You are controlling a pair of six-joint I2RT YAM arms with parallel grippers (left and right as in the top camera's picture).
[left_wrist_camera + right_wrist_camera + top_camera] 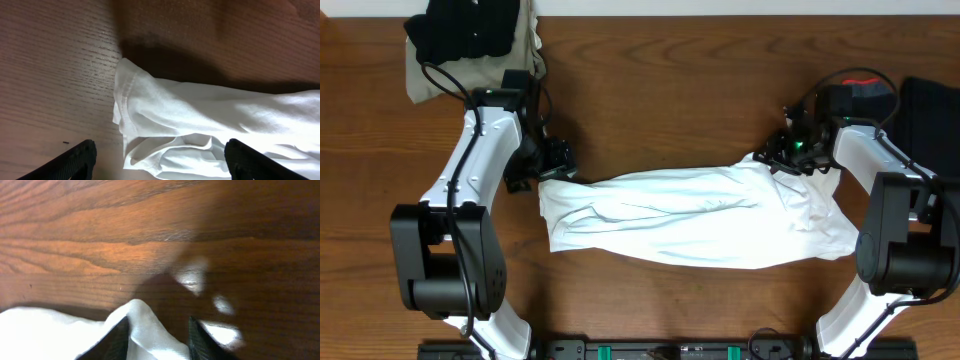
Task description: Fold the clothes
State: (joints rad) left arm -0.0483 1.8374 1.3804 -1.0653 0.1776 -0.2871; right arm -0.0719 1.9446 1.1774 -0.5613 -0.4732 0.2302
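R: right gripper (157,332) narrow, astride a raised fold of the large white wrinkly cloth shirt (690,215); could not tell if pinched firm | L: left gripper (160,157) wide above the opposite hem, likely readying a matching grasp | shirt lay bunched between both | beyond: brown wooden table (660,100) left folding room; black cloth garment (460,25) heaped behind left gripper

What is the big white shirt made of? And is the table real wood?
The white shirt looks like thin, soft cloth, maybe cotton: it is matte, wrinkles and bunches up, with a stitched hem. The table looks like brown wood or a wood-look top: grain lines run across it, and its smooth finish reflects light.
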